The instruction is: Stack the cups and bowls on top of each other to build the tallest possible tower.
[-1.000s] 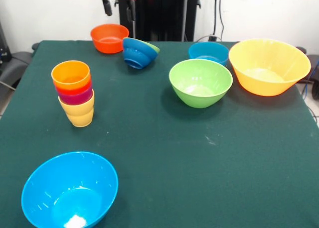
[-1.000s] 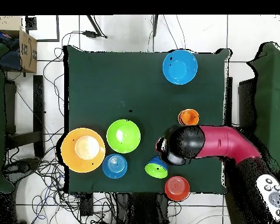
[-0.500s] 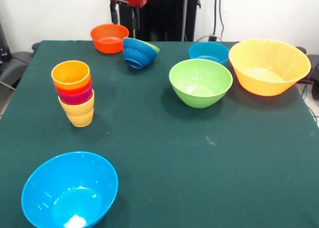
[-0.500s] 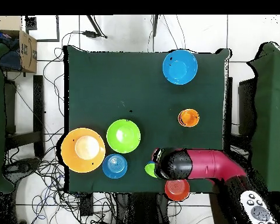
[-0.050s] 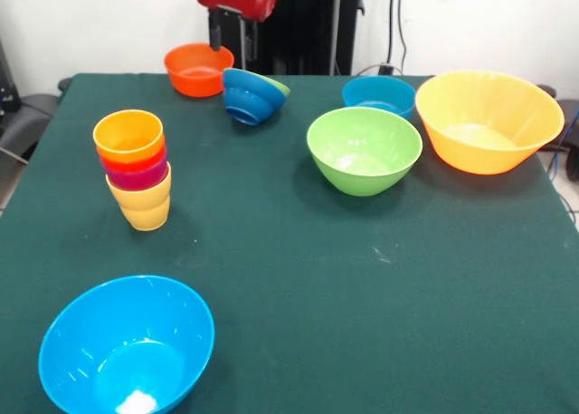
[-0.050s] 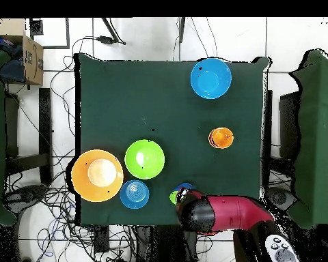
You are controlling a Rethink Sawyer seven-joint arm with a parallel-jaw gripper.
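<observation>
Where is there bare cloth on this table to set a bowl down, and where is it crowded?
Free: the wide middle between the stacked cups, the green bowl and the big blue bowl, plus the whole near right corner. Crowded: the far edge, where the orange-red bowl, the tilted nested bowls, the small blue bowl and the orange-yellow bowl sit close.

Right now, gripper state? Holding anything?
Gripper: empty, hanging above the table's far edge between the orange-red bowl and the tilted dark blue bowl. Open or closed cannot be told.
</observation>
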